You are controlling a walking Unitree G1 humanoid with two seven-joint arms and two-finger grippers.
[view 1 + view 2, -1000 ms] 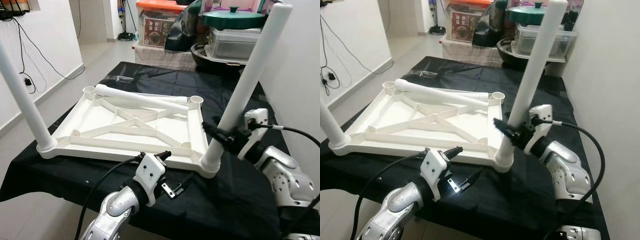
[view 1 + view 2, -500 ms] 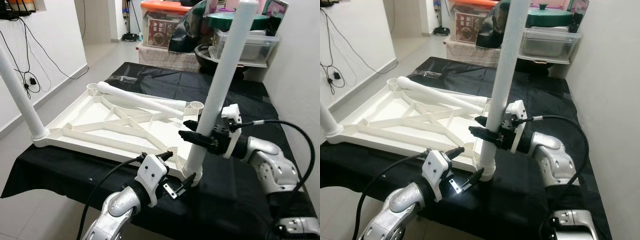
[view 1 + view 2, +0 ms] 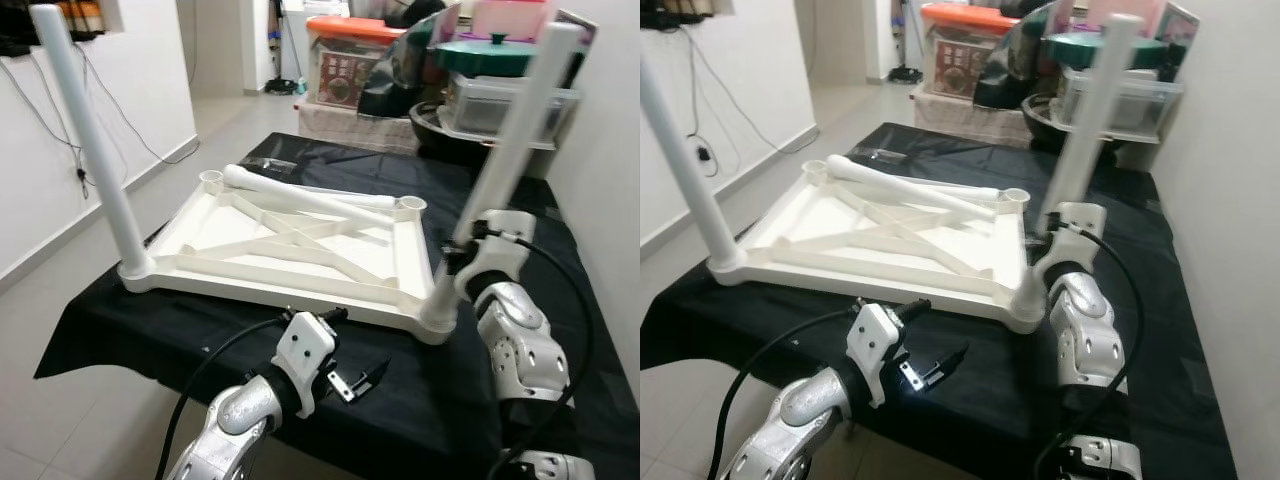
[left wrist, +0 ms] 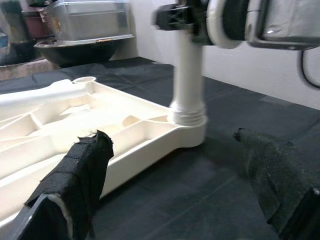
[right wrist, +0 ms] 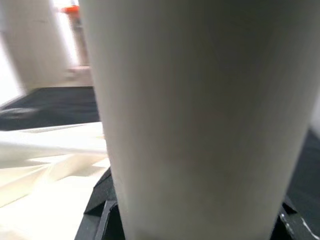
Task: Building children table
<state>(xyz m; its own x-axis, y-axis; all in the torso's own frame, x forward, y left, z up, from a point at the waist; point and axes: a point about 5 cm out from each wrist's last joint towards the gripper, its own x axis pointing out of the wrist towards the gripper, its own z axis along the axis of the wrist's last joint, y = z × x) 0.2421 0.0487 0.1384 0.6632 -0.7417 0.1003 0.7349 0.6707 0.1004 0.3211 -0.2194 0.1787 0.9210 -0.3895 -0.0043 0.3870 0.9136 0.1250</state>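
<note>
Right hand clamped on upright white leg at corner of upturned tabletop on black-draped bench. Left hand spread wide nearby.

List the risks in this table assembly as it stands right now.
1. The right gripper clamps the near-right leg, which leans outward; it may not be fully seated in its corner socket and could pop out.
2. The upside-down tabletop could slide on the black cloth.
3. A loose leg lying across the frame could roll off.
</note>
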